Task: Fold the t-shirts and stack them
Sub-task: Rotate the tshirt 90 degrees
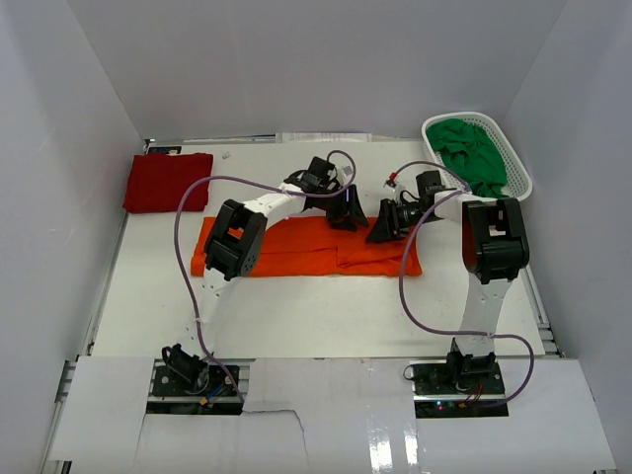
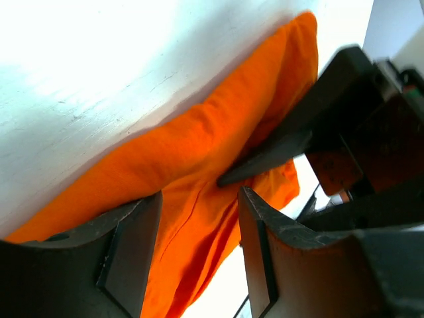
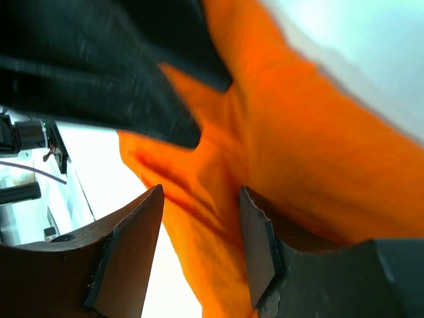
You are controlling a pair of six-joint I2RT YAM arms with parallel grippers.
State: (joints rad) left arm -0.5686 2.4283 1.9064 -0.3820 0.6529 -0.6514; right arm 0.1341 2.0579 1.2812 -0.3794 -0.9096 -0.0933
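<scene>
Table (image 1: 326, 316) holds red shirt (image 1: 168, 183), green shirt (image 1: 474, 156), seen only overhead.

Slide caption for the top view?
Left gripper and right gripper meet over the orange t-shirt; red t-shirt lies folded far left.

the orange t-shirt (image 1: 296, 247) lies as a long folded band across the white table (image 1: 296, 311). the left gripper (image 1: 348, 213) and right gripper (image 1: 383, 225) sit close together at its far edge. a folded dark red t-shirt (image 1: 168, 182) lies far left; a green t-shirt (image 1: 472, 153) fills the white mesh basket (image 1: 520, 170) far right.
</scene>
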